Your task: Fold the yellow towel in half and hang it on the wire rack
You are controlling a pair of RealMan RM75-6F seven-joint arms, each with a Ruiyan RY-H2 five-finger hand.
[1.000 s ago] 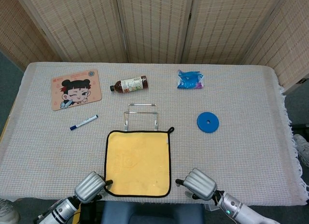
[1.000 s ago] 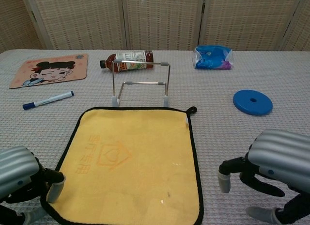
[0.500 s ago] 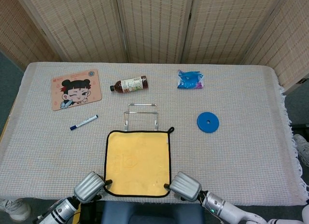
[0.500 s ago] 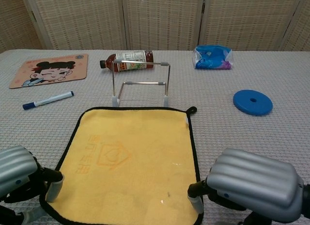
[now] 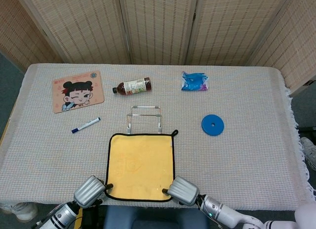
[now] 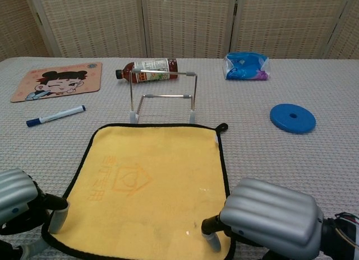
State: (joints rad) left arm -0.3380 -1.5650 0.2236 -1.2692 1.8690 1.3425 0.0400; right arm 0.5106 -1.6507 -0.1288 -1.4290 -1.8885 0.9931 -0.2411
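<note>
The yellow towel (image 5: 140,165) (image 6: 151,181) with black trim lies flat on the table, in front of the wire rack (image 5: 144,118) (image 6: 163,94). My left hand (image 5: 90,190) (image 6: 22,209) sits at the towel's near left corner, a fingertip touching the hem. My right hand (image 5: 181,190) (image 6: 269,218) is at the near right corner, its fingers over the towel's edge. Neither view shows whether either hand grips the cloth. The rack stands upright and bare.
A blue disc (image 5: 212,125) lies right of the rack. A marker pen (image 5: 85,125), a cartoon mat (image 5: 77,90), a brown bottle (image 5: 132,86) and a blue packet (image 5: 194,81) lie farther back. The table's near edge runs just under both hands.
My right hand has slid left from beside the towel onto its near right corner. The left hand barely moved at the near left corner. The towel's near left corner has shifted slightly left.
</note>
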